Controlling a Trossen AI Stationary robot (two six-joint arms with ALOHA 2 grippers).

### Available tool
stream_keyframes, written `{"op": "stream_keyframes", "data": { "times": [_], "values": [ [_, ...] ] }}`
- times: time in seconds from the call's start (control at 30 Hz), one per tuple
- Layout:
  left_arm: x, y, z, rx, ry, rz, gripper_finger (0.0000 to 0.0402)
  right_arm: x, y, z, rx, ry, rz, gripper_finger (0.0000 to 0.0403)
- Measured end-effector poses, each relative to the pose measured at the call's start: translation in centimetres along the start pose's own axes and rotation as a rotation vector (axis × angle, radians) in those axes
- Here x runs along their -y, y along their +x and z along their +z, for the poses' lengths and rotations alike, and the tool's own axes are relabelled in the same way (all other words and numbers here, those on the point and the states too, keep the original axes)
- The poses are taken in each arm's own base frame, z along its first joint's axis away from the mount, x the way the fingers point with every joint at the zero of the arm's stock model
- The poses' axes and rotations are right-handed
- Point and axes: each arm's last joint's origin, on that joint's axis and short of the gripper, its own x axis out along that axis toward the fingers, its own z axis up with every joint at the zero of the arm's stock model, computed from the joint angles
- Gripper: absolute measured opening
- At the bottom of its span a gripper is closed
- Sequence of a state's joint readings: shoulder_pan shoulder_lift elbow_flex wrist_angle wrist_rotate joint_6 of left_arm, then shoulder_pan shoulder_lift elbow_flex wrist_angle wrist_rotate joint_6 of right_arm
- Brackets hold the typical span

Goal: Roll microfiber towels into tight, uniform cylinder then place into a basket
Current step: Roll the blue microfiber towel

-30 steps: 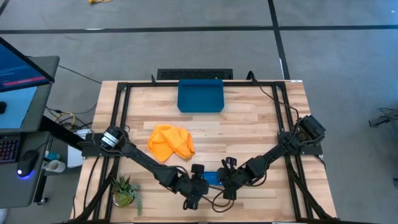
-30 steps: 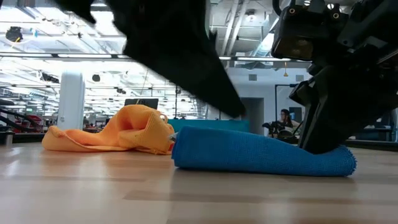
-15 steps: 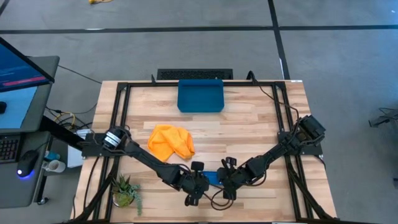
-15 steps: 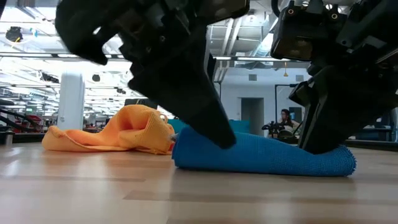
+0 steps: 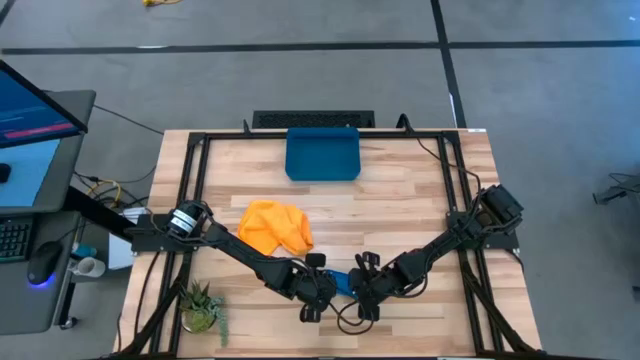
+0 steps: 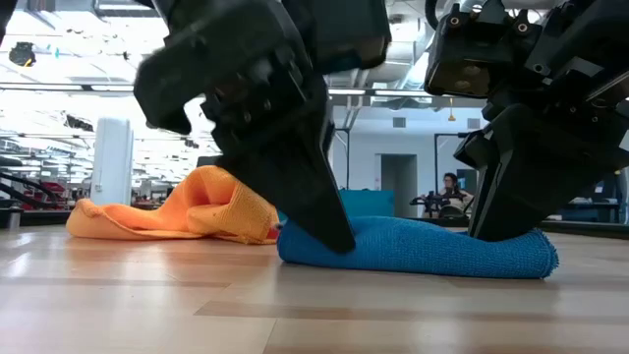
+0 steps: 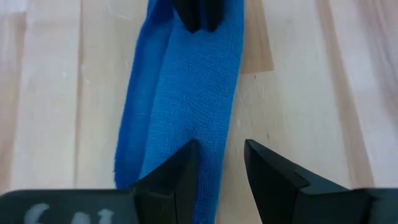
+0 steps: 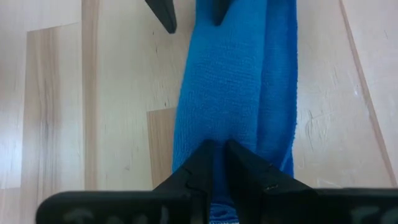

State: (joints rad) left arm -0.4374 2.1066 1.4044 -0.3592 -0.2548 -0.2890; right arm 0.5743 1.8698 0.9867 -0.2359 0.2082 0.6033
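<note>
Blue towel (image 6: pixel 423 246) | rolled | between left gripper (image 7: pixel 219 165), right gripper (image 8: pixel 219 163)

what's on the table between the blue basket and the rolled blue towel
In the high view, the crumpled yellow-orange microfiber towel lies between the dark blue plastic basket and the rolled blue microfiber towel, offset toward the left arm; the rest is bare wood.

A pale wood tabletop (image 5: pixel 400 190) with plank grain is framed by black rails. A dark blue basket (image 5: pixel 322 155) is seen at 12 o'clock. A yellow-orange towel (image 5: pixel 275 227) is seen near centre; a medium blue towel (image 6: pixel 432 248), finely woven, at 6 o'clock. Both pincers are black.
</note>
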Motion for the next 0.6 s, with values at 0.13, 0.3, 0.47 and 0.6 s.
{"op": "stream_keyframes", "data": {
  "times": [0.13,0.3,0.47,0.6],
  "values": [
    [-0.3,0.6,-0.2,-0.024,-0.030,-0.011,0.0125,0.0,0.0,0.0,-0.002,0.001,0.011,0.0070],
    [-0.9,1.4,-0.5,-0.072,-0.089,-0.058,0.0125,-0.1,0.0,0.0,-0.007,0.003,0.025,0.0070],
    [-0.6,0.7,-0.1,-0.057,-0.072,-0.054,0.0125,-0.1,0.0,0.0,-0.006,0.003,0.028,0.0070],
    [0.3,-0.8,0.3,-0.018,-0.002,0.000,0.0125,-0.2,0.0,0.1,-0.005,0.004,0.035,0.0070]
  ]
}}
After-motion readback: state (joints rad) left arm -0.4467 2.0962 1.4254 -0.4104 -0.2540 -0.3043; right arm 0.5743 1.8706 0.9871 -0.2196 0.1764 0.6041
